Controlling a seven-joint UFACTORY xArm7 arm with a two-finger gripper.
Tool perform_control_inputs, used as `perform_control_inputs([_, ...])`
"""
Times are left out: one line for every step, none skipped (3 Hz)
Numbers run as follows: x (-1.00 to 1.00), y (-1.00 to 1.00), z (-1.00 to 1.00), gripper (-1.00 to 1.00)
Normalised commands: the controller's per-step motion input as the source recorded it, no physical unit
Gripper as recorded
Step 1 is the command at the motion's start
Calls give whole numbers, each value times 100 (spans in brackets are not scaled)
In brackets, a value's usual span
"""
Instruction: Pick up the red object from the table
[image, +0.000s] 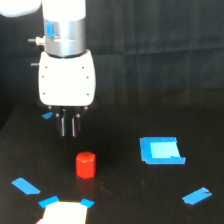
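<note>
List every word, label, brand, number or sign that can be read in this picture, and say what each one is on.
None can be read.
White tool and its housing: no marking shows.
Small red-orange hexagonal block: plain faces.
Blue tape strips and blue square patch on the matte black table: plain colour, no print.
The picture is blurred, so any fine print would not show.

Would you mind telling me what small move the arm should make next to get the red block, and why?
Probably shift the gripper slightly toward the exterior view's right and lower it. It hangs apart from the red object, up and to the exterior view's left of it in the picture; its fingers look close together, so they would likely need opening first.
</note>
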Motion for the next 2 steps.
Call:
perform_control_inputs([4, -62, -100, 100])
perform_control_inputs([13, -100, -100, 91])
